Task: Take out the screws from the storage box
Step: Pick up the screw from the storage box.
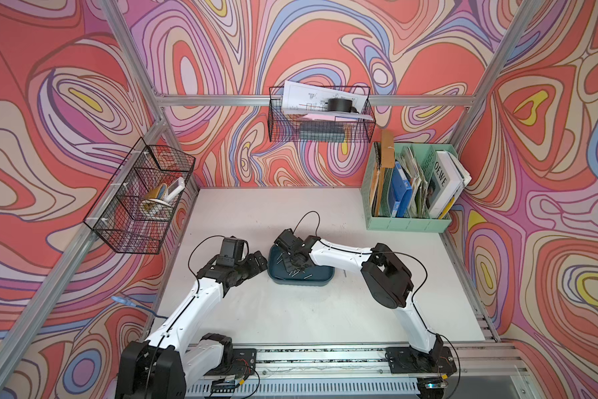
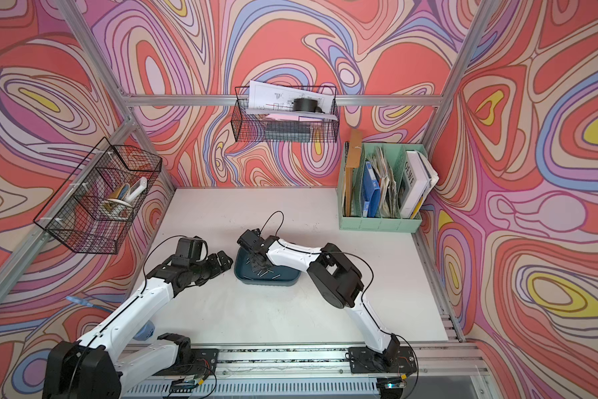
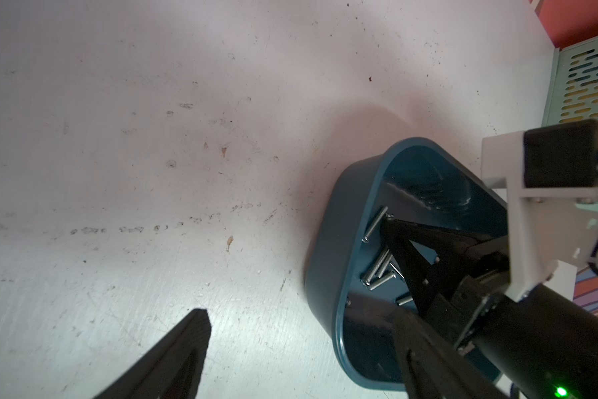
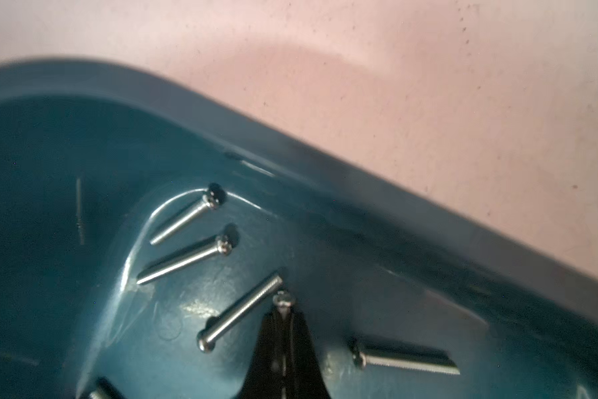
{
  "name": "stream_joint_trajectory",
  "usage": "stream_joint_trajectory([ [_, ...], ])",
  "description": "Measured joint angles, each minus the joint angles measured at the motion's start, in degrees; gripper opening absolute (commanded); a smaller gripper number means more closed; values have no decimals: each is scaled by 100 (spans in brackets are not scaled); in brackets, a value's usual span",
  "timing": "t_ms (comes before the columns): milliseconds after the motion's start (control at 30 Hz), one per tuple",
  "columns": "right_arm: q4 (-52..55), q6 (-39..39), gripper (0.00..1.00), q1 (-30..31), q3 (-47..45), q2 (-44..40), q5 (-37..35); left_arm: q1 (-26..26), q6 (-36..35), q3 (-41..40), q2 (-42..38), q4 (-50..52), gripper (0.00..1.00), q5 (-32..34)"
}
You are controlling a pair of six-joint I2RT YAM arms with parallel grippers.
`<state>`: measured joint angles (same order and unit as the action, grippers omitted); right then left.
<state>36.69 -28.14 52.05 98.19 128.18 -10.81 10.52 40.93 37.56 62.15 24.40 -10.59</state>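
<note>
The storage box (image 1: 301, 281) (image 2: 266, 281), a dark teal tray, lies mid-table between my two arms. Several silver screws (image 1: 297, 273) (image 4: 186, 259) lie loose on its floor, and they also show in the left wrist view (image 3: 380, 273). My right gripper (image 1: 292, 264) (image 4: 283, 311) reaches down into the tray and is shut on one screw, whose head (image 4: 283, 298) sticks out past the fingertips. My left gripper (image 1: 257, 264) (image 3: 304, 331) stands open at the tray's left end, holding nothing. The tray's end wall (image 3: 325, 276) shows between its fingers.
A mint green file organizer (image 1: 408, 207) with books stands at the back right of the white table (image 1: 290, 311). One black wire basket (image 1: 142, 200) hangs on the left wall and another (image 1: 320, 114) on the back wall.
</note>
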Motion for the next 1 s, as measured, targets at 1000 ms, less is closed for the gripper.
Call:
stream_joint_trajectory([
  [1000,0,98,0,-223,-1384,-1838,-76,2,-87,118,0,2,89,-450],
])
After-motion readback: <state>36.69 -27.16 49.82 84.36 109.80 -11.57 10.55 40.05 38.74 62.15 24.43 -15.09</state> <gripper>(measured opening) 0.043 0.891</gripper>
